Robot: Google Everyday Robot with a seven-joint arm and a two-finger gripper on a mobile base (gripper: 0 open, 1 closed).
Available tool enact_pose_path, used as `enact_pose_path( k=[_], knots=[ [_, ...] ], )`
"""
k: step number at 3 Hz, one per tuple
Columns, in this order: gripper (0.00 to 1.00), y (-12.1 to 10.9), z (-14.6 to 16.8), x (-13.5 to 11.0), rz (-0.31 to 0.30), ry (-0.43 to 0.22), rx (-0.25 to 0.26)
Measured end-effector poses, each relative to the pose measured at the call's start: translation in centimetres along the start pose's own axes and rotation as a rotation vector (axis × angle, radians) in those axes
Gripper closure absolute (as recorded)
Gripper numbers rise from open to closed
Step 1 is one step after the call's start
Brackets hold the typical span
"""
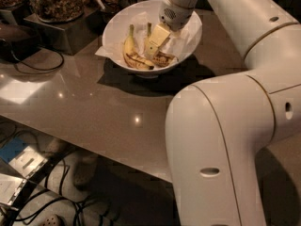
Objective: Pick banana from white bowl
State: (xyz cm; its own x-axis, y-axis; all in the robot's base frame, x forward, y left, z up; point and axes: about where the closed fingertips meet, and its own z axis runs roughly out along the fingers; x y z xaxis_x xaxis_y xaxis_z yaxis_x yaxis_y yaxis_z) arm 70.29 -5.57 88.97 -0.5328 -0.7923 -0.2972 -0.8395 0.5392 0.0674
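Now, your gripper (pixel 156 40) hangs over the banana (pixel 164 59) inside the white bowl (pixel 111 32), and you cannot tell whether it is closed; lifting may drag the neighbouring banana (pixel 129 47) or crumpled paper (pixel 139 21)

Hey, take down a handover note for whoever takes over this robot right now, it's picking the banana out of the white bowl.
Gripper: down inside the white bowl, directly over the mottled banana; cannot tell whether it is closed.
Banana: lying in the bowl on the crumpled paper, to the right of the streaked banana.
Done: gripper positioned at the target banana.
Left: make sure the gripper is closed, lift the mottled banana clear of the bowl, and leave the streaked one behind.
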Motion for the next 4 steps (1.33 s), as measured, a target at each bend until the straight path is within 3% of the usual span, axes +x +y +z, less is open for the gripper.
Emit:
enact_pose_path(
  k=[2,4],
  knots=[
    [0.0,-0.29,0.26,-0.19,0.023,-0.031,-0.01],
    [0.33,-0.67,0.66,-0.02,0.069,-0.051,-0.026]
  ],
)
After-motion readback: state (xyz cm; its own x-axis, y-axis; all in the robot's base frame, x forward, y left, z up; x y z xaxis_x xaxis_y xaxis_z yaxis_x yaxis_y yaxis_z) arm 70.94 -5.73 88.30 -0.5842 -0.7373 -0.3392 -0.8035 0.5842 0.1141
